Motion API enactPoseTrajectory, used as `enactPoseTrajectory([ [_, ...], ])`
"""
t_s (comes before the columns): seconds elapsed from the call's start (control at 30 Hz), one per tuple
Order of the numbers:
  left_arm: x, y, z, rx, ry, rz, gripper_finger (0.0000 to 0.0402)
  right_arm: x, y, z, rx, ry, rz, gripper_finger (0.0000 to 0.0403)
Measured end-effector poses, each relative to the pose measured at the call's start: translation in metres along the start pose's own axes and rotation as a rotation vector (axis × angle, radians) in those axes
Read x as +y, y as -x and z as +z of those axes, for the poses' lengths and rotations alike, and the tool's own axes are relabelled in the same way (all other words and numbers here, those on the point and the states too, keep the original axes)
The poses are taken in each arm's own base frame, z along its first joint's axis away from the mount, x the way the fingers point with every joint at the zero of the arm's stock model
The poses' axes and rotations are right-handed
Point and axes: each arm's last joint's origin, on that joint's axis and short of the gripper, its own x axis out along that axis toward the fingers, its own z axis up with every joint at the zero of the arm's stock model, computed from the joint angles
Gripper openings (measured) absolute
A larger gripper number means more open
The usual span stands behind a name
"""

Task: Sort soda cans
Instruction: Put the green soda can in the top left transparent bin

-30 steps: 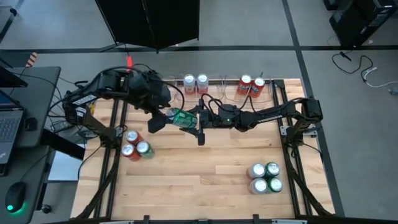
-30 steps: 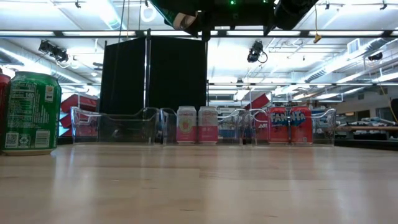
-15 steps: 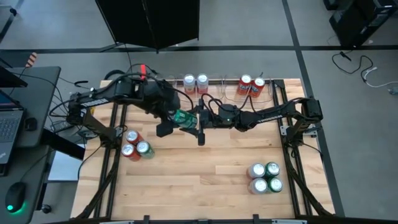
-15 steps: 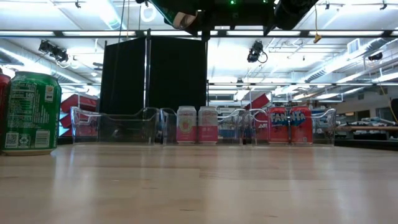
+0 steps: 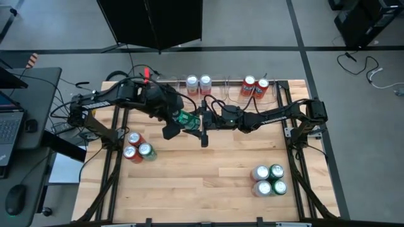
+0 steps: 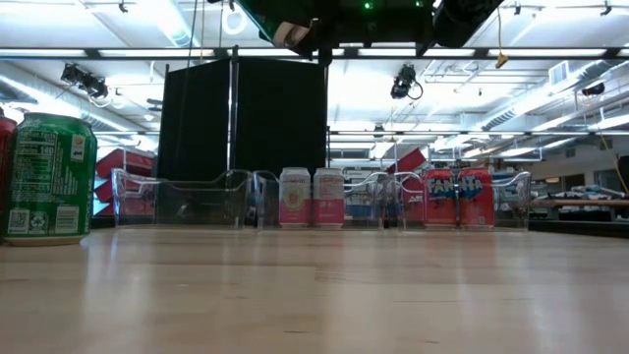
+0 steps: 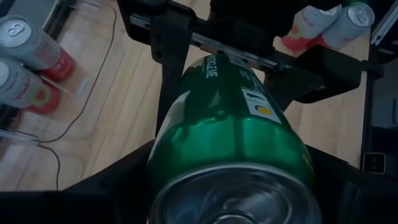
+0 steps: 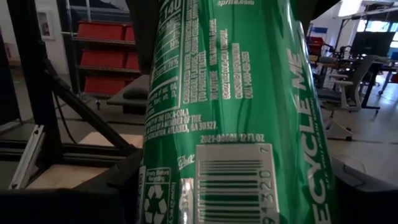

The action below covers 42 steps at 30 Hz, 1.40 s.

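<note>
A green soda can is held tilted in the air above the table's middle, between both grippers. My left gripper comes at it from the left and my right gripper from the right; both are shut on it. The can fills the left wrist view, silver end toward the camera, and its printed wall fills the right wrist view. Two silver-white cans and two red cans stand in clear trays. Other cans stand in groups at the left and near right. My left gripper pinches the green can's wall near its silver end between its two fingers, one on each side, coming steeply down from the table's left. The can is lifted clear and tilted. My right gripper pinches the can's other end, its fingers standing across the can, coming level from the table's right. In its own wrist view the fingers flank the wall at the barcode.
Clear plastic trays line the far edge; the left one holds no cans. A green can stands close to the low camera at the left. Bare wood lies in the table's near middle. Black frame rails run along both sides.
My left gripper has moved toward the table's right, closing in on the green can and my right gripper, with its arm swinging round behind it. The can and my right gripper have stayed where they were.
</note>
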Motion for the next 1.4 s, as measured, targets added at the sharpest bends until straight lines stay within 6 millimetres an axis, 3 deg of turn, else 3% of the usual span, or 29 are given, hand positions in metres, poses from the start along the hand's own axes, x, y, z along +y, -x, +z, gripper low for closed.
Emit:
enactPoseTrajectory([
  [0.07,0.000,0.000,0.001,-0.007,0.004,0.001,0.0293,0.000,0.000,0.000,0.000,-0.001,0.000,0.0294],
  [0.53,0.001,-0.001,0.004,-0.043,0.027,0.032,0.0293,-0.005,0.002,0.000,0.034,-0.010,-0.065,0.0328],
  [0.87,0.008,0.015,-0.002,-0.062,0.068,0.079,0.0293,-0.018,0.023,0.017,0.167,0.008,-0.124,0.0318],
  [1.23,0.036,0.019,-0.009,0.027,0.173,0.197,0.0293,-0.028,0.034,0.017,0.284,0.025,-0.152,0.0298],
  [1.4,0.067,0.021,-0.014,0.107,0.255,0.312,0.0293,-0.030,0.038,0.007,0.336,0.013,-0.159,0.0293],
])
